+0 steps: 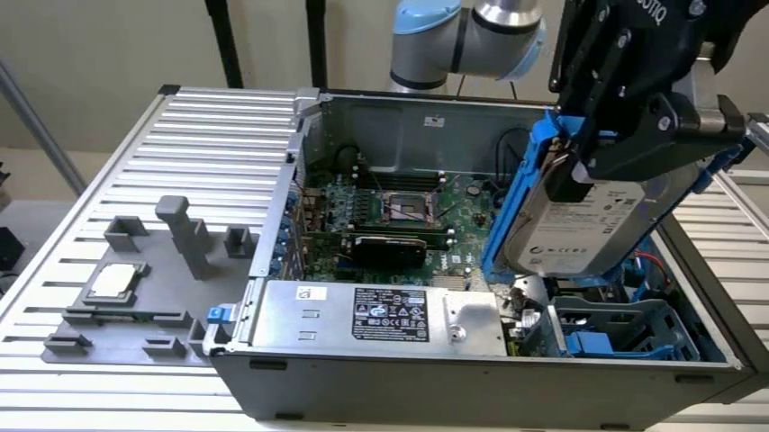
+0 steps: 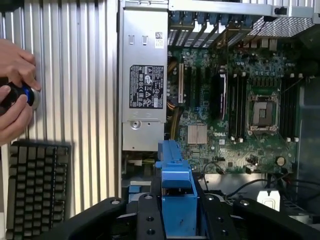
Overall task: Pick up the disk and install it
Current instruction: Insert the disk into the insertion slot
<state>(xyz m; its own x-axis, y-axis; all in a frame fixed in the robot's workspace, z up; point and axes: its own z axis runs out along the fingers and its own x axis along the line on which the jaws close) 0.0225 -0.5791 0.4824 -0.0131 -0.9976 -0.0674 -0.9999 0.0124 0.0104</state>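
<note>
The disk (image 1: pixel 589 225), silver-grey with a white label and blue side rails, hangs tilted on edge above the open computer case (image 1: pixel 481 382), on the exterior view's right. My black gripper (image 1: pixel 635 135) is shut on its upper end. Below the disk sits a blue drive bay (image 1: pixel 625 328) in the case's near right corner. In the wrist view the disk's blue rail (image 2: pixel 175 195) stands between my gripper's (image 2: pixel 177 222) black fingers, over the case interior.
Inside the case lie the green motherboard (image 1: pixel 397 211) and the silver power supply (image 1: pixel 373 315) with a black label. A grey fixture (image 1: pixel 132 297) holding a small square chip (image 1: pixel 114 281) sits on the slatted table. A person's hands (image 2: pixel 15 95) and a keyboard (image 2: pixel 35 190) are beside the case.
</note>
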